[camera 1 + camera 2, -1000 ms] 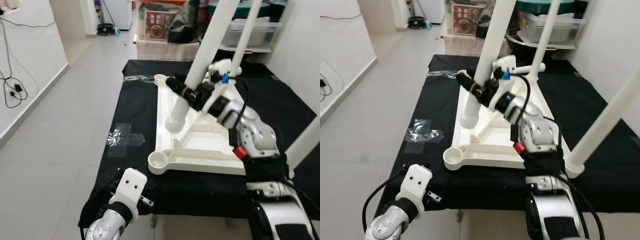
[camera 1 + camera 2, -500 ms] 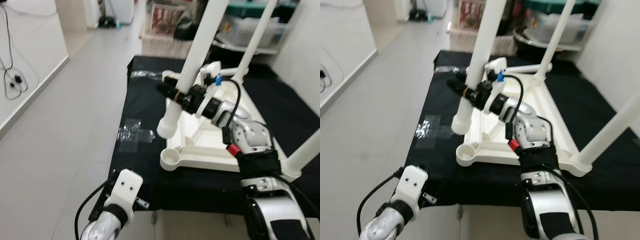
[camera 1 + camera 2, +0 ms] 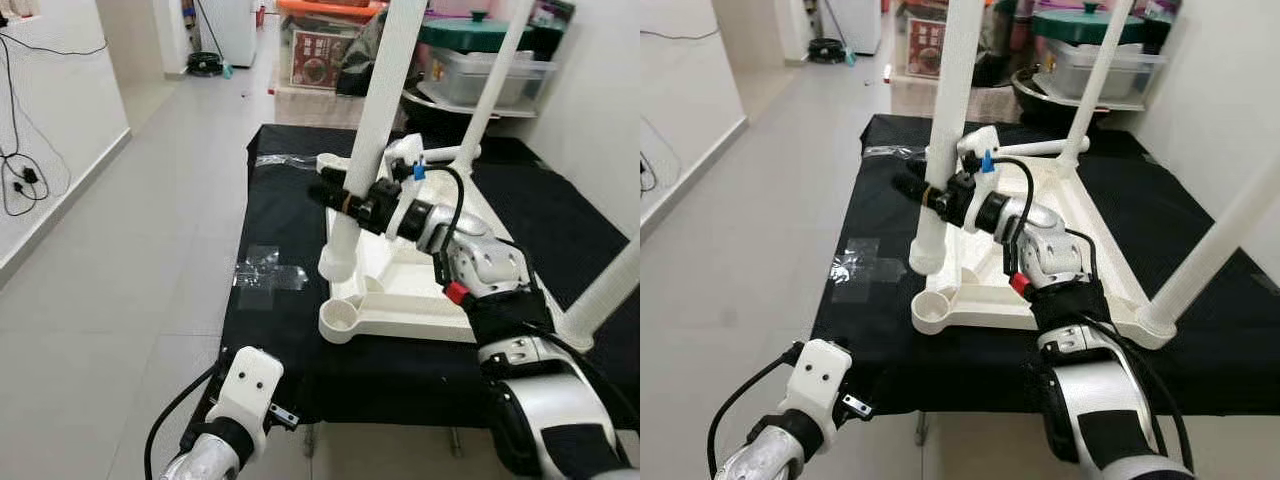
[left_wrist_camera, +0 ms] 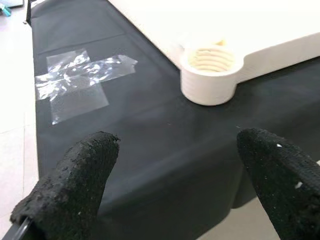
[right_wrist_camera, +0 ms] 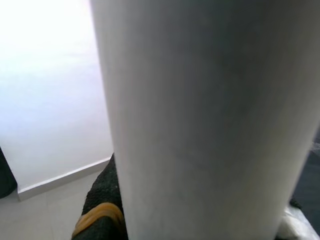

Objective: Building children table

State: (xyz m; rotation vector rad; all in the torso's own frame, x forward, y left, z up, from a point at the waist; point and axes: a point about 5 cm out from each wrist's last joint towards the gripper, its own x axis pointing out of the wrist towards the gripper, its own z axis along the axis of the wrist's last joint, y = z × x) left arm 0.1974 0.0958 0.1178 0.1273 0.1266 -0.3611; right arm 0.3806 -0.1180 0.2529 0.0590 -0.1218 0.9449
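From the left eye view, the right gripper (image 3: 347, 196) is clamped around a white table leg (image 3: 368, 130), partway up its length. Half a second ago the leg's lower end hung out past the edge of the upturned white tabletop (image 3: 420, 300); now it has swung back in and sits just above and behind the empty corner socket (image 3: 343, 317), which lies below the gripper and a little toward the robot. The leg is closer to upright too. So the leg is being lined up with that socket, but it is not seated yet.

In the right eye view the same thing reads plainly: the leg's foot hovers just above the threaded socket (image 3: 933, 311), slightly beyond it, with the gripper's black fingers (image 3: 915, 188) wrapped round the tube above. Two other legs (image 3: 1202, 250) already stand in their corners, well off to the gripper's far side.

The left wrist view looks between the left gripper's (image 4: 175, 165) spread, empty fingertips (image 4: 75, 175) at the black cloth (image 4: 130, 145), with the open socket (image 4: 211, 70) ahead of them and a patch of clear tape (image 4: 80, 80) off to one side.

The right wrist view has the leg (image 5: 200, 120) pressed close against the camera, one dark finger pad (image 5: 102, 200) hugging it. My guess is the foot must come forward and down before it can be twisted in.
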